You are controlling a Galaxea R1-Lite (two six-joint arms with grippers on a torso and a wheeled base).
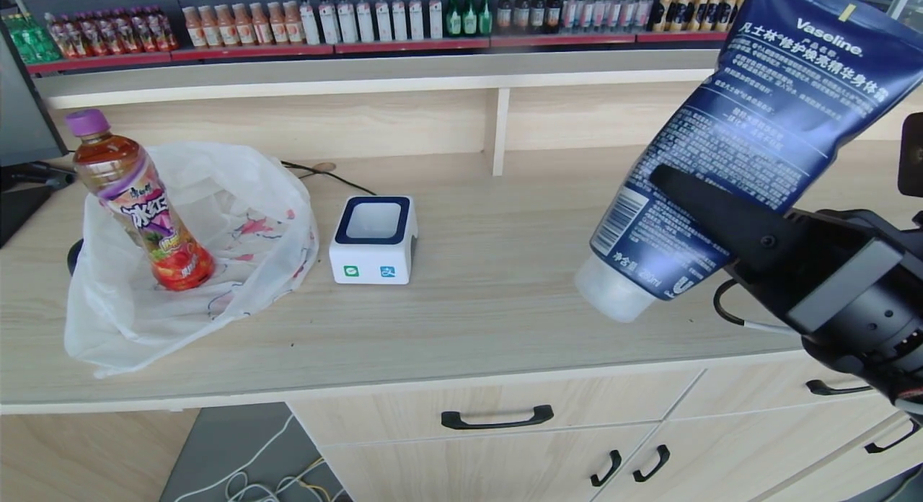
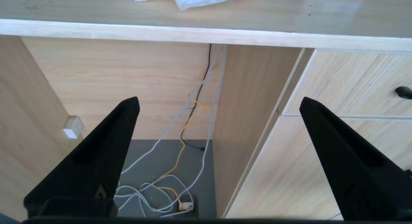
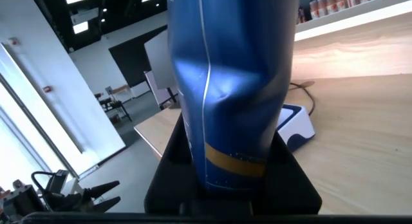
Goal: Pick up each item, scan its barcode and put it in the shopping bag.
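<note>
Head view: right gripper (image 1: 692, 199) clamped on tube (image 1: 757, 127), held up at 3 o'clock from scanner (image 1: 375, 239) — cap down, barcode toward camera. Bag (image 1: 245, 221) lies on counter (image 1: 505, 300) at 9 o'clock from scanner, with bottle (image 1: 137, 199) tilted inside.

Right wrist view adds fingers (image 3: 168, 166) pressing the tube's sides. Left wrist view: left gripper (image 2: 215, 159) spread wide, below counter edge.

Count — one tube, one bottle, one bag, one scanner.

Right finger (image 1: 714, 217): matte black, flat, one screw (image 1: 770, 240).
Cable (image 1: 757, 326): thin grey loop.
Left fingers (image 2: 103, 159): black tapered wedges.
</note>
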